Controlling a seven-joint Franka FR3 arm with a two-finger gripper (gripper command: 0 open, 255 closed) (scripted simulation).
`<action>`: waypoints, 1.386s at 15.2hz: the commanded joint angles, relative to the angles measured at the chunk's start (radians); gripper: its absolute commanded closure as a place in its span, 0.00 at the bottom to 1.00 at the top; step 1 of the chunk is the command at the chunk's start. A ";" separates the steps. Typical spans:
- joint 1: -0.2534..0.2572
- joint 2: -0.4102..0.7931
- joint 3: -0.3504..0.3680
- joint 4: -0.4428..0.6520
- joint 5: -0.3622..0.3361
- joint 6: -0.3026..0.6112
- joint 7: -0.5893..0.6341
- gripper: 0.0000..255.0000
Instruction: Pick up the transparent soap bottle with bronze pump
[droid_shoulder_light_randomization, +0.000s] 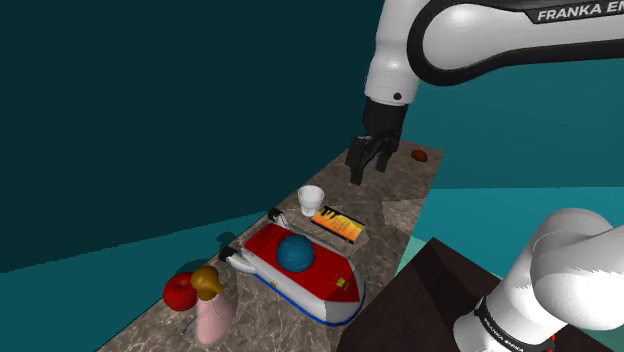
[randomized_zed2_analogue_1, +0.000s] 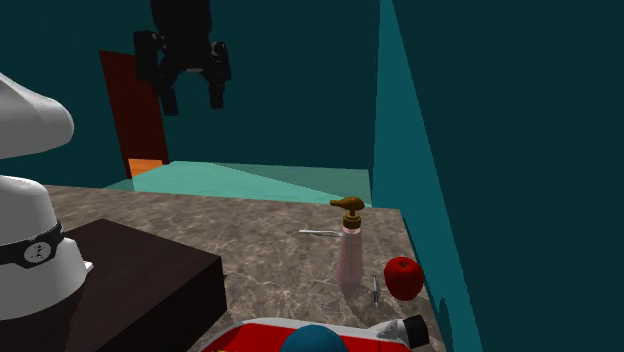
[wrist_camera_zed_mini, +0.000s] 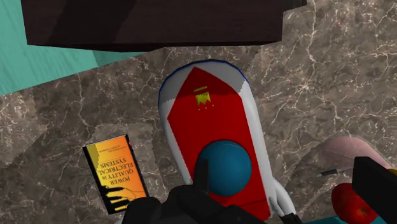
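One each: soap bottle (droid_shoulder_light_randomization: 213, 312), red bottle (droid_shoulder_light_randomization: 327, 281), apple (droid_shoulder_light_randomization: 178, 292), ball (droid_shoulder_light_randomization: 295, 254), book (droid_shoulder_light_randomization: 337, 224), cup (droid_shoulder_light_randomization: 311, 198).

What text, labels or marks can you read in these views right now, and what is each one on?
"FRANKA E", cut off at the picture's edge: on the white arm, shoulder view.
"POWER QUALITY IN ELECTRICAL SYSTEMS": on the orange book, upside down in the wrist view.
White lettering on the arm's black band: too small to read.
Small yellow mark on the red tray: a sign, no readable letters.
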 joint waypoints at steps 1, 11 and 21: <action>0.010 0.058 0.042 0.018 0.012 0.045 0.043 0.00; 0.028 0.394 0.207 0.151 -0.034 0.253 0.240 0.00; 0.101 0.800 0.280 0.413 -0.244 0.356 0.489 0.00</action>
